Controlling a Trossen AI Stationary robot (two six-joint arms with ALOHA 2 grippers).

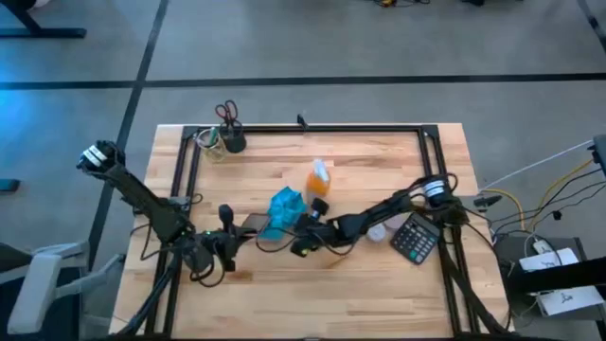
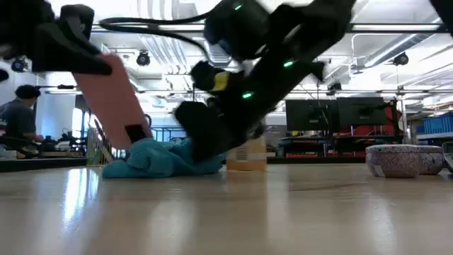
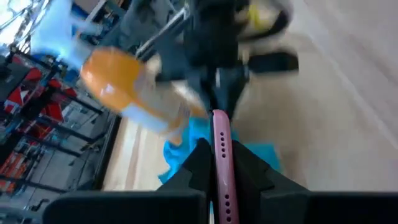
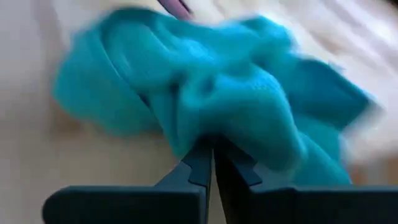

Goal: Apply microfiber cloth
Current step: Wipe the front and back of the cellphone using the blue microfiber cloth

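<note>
Mid-table, right pincer (image 4: pixel 210 163) clamps microfiber cloth (image 4: pixel 205 93); left-wrist cam: left pincer (image 3: pixel 222 169) grips phone (image 3: pixel 221 155).

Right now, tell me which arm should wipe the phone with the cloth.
The right. The right gripper is already shut on the microfiber cloth, bunched beside the phone. The left gripper is occupied, shut on the phone's edge and holding it tilted.

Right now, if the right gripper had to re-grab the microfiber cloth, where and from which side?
Probably the raised fold at the top of the microfiber cloth, where the right gripper already pinches it. The cloth lies bunched in a heap on the table, so a ridge gives the fingers bulk. Come from the right arm's side: the phone in the left gripper stands on the other.
</note>
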